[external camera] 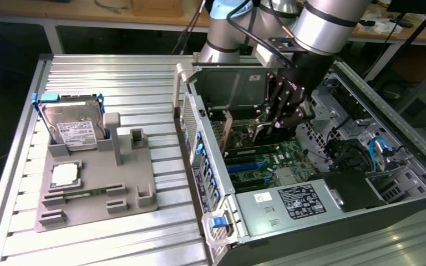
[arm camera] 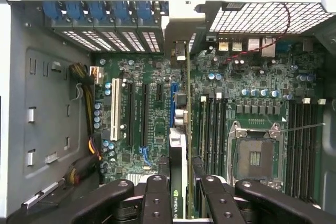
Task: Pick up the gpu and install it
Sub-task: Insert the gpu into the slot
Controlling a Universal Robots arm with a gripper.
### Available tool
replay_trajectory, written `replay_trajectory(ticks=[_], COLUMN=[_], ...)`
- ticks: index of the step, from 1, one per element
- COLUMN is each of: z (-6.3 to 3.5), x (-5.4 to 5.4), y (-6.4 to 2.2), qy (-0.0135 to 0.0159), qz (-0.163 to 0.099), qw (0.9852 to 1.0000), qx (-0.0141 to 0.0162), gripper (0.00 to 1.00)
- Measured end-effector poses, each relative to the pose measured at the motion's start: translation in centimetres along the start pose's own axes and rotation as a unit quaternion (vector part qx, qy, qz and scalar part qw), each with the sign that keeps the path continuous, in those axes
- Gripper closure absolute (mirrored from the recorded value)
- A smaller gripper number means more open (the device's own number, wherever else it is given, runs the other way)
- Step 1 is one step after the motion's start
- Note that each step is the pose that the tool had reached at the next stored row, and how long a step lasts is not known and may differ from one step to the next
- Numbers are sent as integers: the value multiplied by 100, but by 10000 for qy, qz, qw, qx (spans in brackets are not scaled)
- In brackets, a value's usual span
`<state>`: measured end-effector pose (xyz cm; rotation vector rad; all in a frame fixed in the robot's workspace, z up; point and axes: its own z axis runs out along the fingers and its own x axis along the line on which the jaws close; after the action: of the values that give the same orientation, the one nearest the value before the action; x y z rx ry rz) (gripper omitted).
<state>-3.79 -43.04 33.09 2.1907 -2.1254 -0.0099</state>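
**GPU clamped edge-on inside the case, over the expansion slots**

Your gripper (arm camera: 182, 183) is clenched on the gpu (arm camera: 176, 156). The fingers (arm camera: 157, 195) press its two flat faces, so the card stands like a blade over the motherboard (arm camera: 152, 129). That hold looks chosen so the connector edge faces the board and the bracket end points at the rear panel, where the blue slot latches (arm camera: 100, 11) sit.

The card is deep in the open computer case (external camera: 198, 111), just beside the blue slot (arm camera: 172, 103). You cannot tell from here whether its edge touches a slot or hangs above it.

Mind what crowds the card. The memory slots (arm camera: 212, 129) run close along one side, with the bare processor socket (arm camera: 254, 153) beyond. On the other side are the black slots (arm camera: 128, 114) and the white slot (arm camera: 114, 108), then a yellow-and-black wire bundle (arm camera: 86, 103).

Outside the case, on the grey fixture (external camera: 124, 188), the hard drive (external camera: 72, 130) and processor chip (external camera: 65, 174) lie well apart from the work.
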Motion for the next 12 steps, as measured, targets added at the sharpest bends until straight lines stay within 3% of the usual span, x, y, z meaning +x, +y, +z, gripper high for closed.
replay_trajectory(ticks=[5,8,10,11,12], z=[70,306,412,430,453], x=[-5,-17,-12,22,91], y=[10,6,11,58,59], qy=[14,50,69,64,64], qz=[1,74,374,375,376], qw=[10000,10000,9993,9993,9993], qx=[0,-23,-41,-12,-7], gripper=[73,73,73,73,73])
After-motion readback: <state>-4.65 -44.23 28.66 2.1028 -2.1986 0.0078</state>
